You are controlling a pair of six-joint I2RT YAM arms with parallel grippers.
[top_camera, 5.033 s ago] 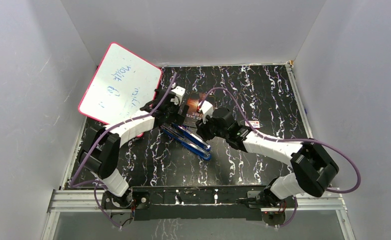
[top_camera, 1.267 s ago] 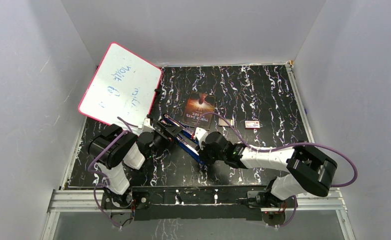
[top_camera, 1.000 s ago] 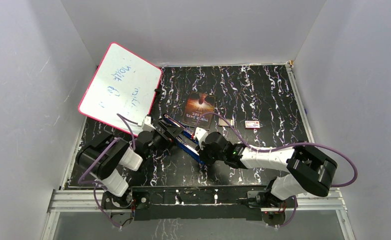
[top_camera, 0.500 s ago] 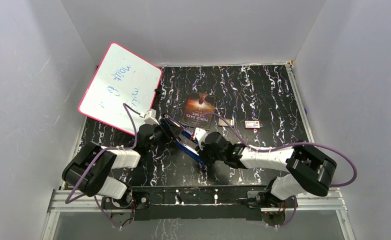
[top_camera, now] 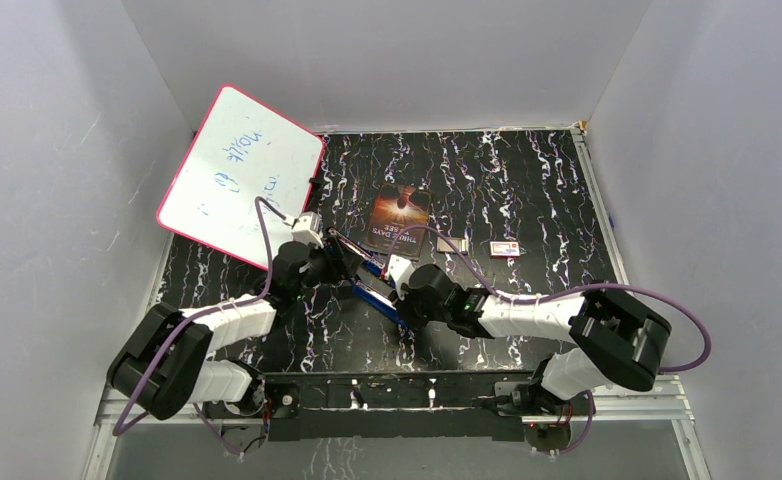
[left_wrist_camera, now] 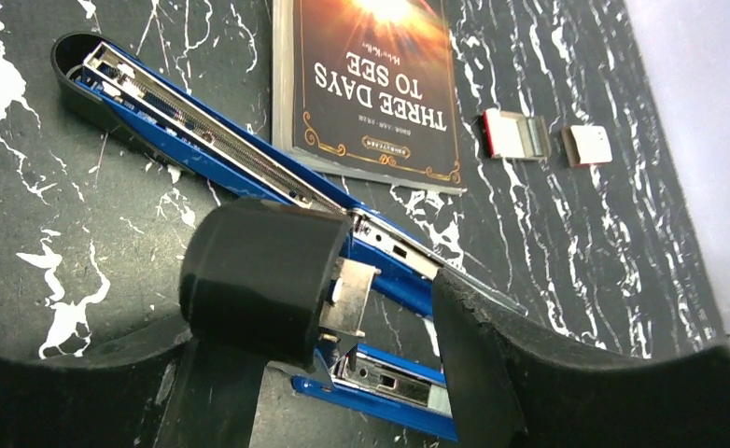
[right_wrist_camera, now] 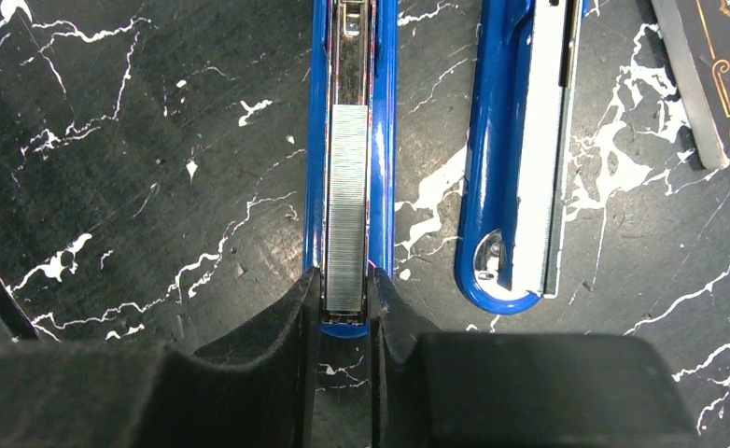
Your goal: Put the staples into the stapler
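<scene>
The blue stapler (top_camera: 375, 290) lies folded open on the black marbled table. A strip of staples (right_wrist_camera: 347, 205) sits in its magazine channel (right_wrist_camera: 316, 93), and the opened top arm (right_wrist_camera: 515, 140) lies beside it. My right gripper (right_wrist_camera: 345, 280) (top_camera: 399, 298) is shut on the magazine's front end. My left gripper (left_wrist_camera: 371, 327) (top_camera: 329, 262) is part open around the stapler's black hinge end (left_wrist_camera: 259, 275), its right finger (left_wrist_camera: 478, 327) against the metal rail. More loose staples (left_wrist_camera: 515, 135) (top_camera: 452, 243) lie on the table past the book.
A book (top_camera: 400, 212) (left_wrist_camera: 371, 84) lies just beyond the stapler. A small red-and-white box (top_camera: 505, 248) (left_wrist_camera: 587, 145) sits right of the loose staples. A pink-rimmed whiteboard (top_camera: 239, 175) leans against the left wall. Grey walls enclose the table.
My left arm has swung its elbow down and left, and its jaws have narrowed around the stapler's hinge end. The right gripper has moved down onto the magazine.
</scene>
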